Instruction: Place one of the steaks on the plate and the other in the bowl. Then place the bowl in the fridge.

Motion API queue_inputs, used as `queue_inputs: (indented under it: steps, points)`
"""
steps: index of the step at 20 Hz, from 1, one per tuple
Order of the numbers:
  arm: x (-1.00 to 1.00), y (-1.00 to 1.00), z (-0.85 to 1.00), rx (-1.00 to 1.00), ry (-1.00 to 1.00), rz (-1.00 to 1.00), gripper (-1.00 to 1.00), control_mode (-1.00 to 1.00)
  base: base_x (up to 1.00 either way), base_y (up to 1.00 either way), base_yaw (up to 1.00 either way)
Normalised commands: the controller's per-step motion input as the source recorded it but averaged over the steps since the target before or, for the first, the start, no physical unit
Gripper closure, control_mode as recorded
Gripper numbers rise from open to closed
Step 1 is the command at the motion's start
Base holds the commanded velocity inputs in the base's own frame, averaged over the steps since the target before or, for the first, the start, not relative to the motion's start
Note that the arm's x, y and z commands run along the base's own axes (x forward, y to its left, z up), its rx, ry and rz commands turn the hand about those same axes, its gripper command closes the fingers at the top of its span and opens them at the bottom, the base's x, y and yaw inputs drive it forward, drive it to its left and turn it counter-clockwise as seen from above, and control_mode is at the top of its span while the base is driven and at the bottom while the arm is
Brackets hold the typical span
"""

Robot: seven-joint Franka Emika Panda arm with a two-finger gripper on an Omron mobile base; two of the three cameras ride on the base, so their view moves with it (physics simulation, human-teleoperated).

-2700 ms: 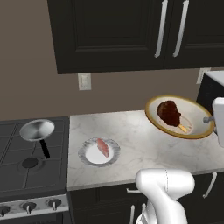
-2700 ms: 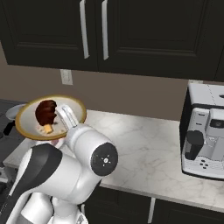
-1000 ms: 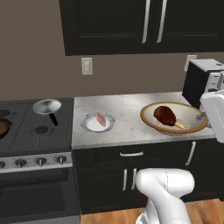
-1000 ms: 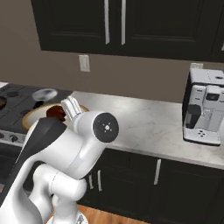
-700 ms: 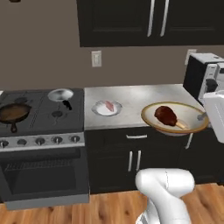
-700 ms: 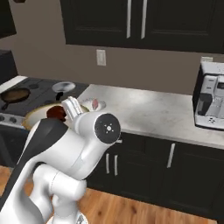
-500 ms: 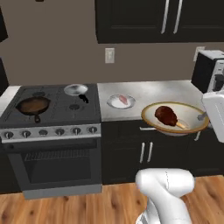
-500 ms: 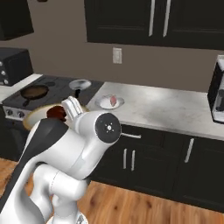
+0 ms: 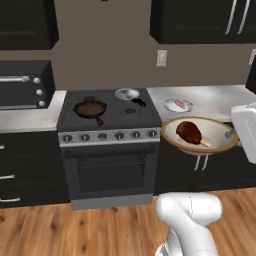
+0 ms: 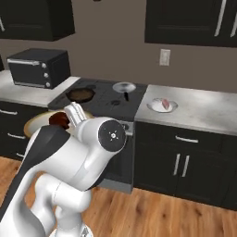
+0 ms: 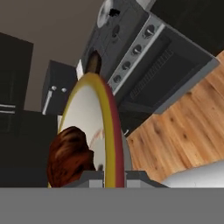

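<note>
My gripper [image 11: 114, 177] is shut on the rim of the beige bowl [image 11: 94, 127], which stands edge-on in the hand view. The reddish-brown drumstick [image 11: 70, 157] lies inside it. From the left base view the bowl [image 9: 200, 135] hangs in the air in front of the counter, with the drumstick [image 9: 189, 132] in it and the gripper [image 9: 229, 134] on its right rim. The pinkish steak [image 9: 176, 103] rests on the white plate [image 9: 185, 106] on the counter. The arm hides most of the bowl [image 10: 34, 124] in the right base view. The fridge is out of view.
A black stove [image 9: 107, 150] holds a skillet [image 9: 90, 108] and a silver dish [image 9: 126, 93]. A black toaster oven [image 10: 39, 67] sits on the left counter. Dark cabinets [image 10: 185, 162] run under the marble counter [image 10: 203, 113]. Wooden floor [image 9: 75, 230] lies open in front.
The whole picture has shifted: the base has backed away and moved left, so the stove and toaster oven have come into view. The bowl with its drumstick stays in my grip.
</note>
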Motion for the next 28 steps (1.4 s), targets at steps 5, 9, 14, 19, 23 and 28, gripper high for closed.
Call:
queue_inputs:
  steps: [5, 9, 14, 19, 23, 28]
  points:
    - [0.0, 0.0, 0.0, 0.0, 0.0, 0.0, 1.0, 1.0, -0.22, 1.0, 0.0]
    - [0.0, 0.0, 0.0, 0.0, 0.0, 0.0, 1.0, 1.0, -0.16, 1.0, 0.0]
    - [0.0, 0.0, 0.0, 0.0, 0.0, 0.0, 1.0, 1.0, -0.18, 1.0, 0.0]
    - [0.0, 0.0, 0.0, 0.0, 0.0, 0.0, 1.0, 1.0, -0.2, 1.0, 0.0]
    - [0.0, 0.0, 0.0, 0.0, 0.0, 0.0, 1.0, 1.0, -0.2, 1.0, 0.0]
    - [0.0, 0.0, 0.0, 0.0, 0.0, 0.0, 1.0, 1.0, -0.21, 1.0, 0.0]
